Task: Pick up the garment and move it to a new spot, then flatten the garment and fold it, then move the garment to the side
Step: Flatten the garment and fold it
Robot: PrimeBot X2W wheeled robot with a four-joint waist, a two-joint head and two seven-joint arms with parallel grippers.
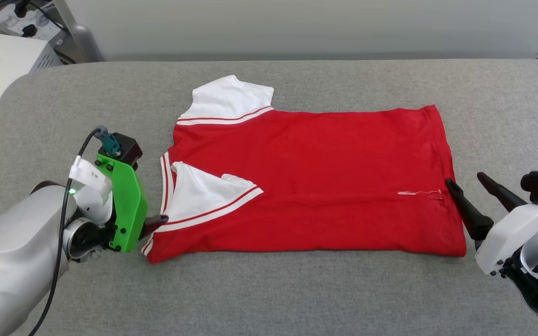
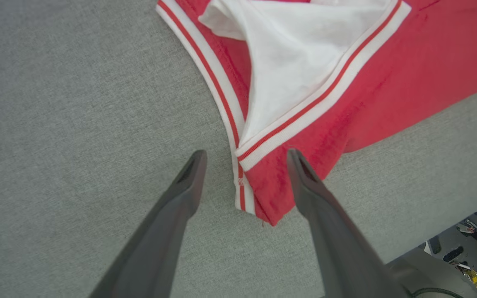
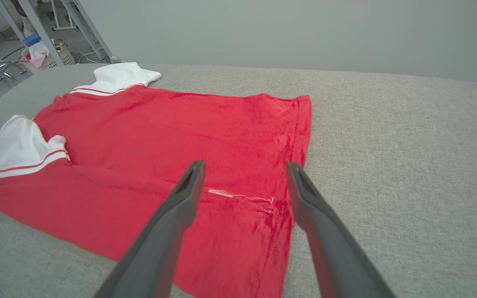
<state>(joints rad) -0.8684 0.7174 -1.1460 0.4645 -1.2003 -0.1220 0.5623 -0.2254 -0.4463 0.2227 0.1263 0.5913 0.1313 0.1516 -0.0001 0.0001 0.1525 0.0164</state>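
The red jersey-style T-shirt with white short sleeves and red-and-white striped trim point(image 1: 315, 186) lies flat, folded lengthwise, and the grey cloth-covered table point(image 1: 269, 289) shows around every edge of the shirt. One white sleeve is folded onto the shirt's red body at its near collar-end corner; the other sticks out from the far collar-end corner. My left gripper point(image 2: 244, 157) sits at that near corner, fingers spread wide, with the striped corner lying between them but not pinched. My right gripper point(image 3: 244, 165) is at the shirt's hem edge, fingers also apart, holding nothing.
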